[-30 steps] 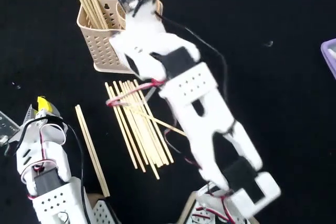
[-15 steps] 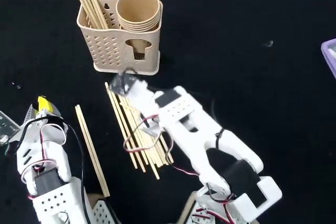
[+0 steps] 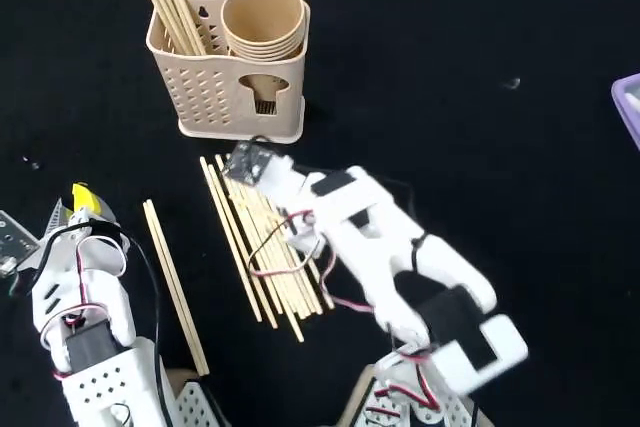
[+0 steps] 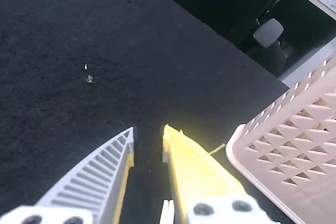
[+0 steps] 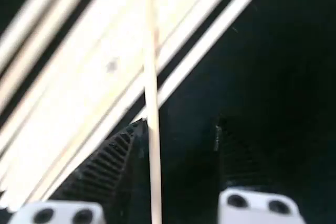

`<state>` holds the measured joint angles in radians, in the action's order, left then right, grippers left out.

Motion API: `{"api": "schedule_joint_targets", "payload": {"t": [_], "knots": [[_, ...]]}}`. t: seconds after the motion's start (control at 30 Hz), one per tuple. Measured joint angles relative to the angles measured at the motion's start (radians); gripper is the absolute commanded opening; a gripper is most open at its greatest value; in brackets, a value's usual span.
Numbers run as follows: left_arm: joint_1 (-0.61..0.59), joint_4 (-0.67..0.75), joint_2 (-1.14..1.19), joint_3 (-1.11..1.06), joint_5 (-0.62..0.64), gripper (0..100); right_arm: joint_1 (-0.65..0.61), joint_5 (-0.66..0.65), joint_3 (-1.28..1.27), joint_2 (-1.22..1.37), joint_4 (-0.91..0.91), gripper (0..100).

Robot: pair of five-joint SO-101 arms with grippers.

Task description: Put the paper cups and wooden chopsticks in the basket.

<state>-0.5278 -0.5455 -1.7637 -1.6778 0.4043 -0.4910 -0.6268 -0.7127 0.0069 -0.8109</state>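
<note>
Left jaws a little apart above black table (image 4: 79,35), pale perforated basket (image 4: 294,150) just beside the yellow jaw

It looked like a robotics lab or office workbench. A black cloth (image 3: 500,147) covered the table, and the left arm (image 3: 85,327) and right arm (image 3: 390,247), small white printed machines with bare wiring, stood along the high view's lower edge. Beyond the table stood a chair's wheeled foot (image 4: 270,32).
</note>
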Motion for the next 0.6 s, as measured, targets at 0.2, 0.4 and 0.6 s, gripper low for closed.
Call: {"api": "schedule_joint_targets", "payload": {"t": [0.2, 0.4, 0.6], "knots": [[0.0, 0.0, 0.0, 0.0, 0.0, 10, 0.046, -0.003, 0.029, 0.034, 0.0, 0.8], [0.0, 0.0, 0.0, 0.0, -0.002, 10, 0.046, 0.0, 0.037, -0.014, -0.118, 1.0], [0.0, 0.0, 0.0, 0.0, -0.002, 10, 0.04, 0.126, 0.112, -0.272, -0.288, 1.1]]}}
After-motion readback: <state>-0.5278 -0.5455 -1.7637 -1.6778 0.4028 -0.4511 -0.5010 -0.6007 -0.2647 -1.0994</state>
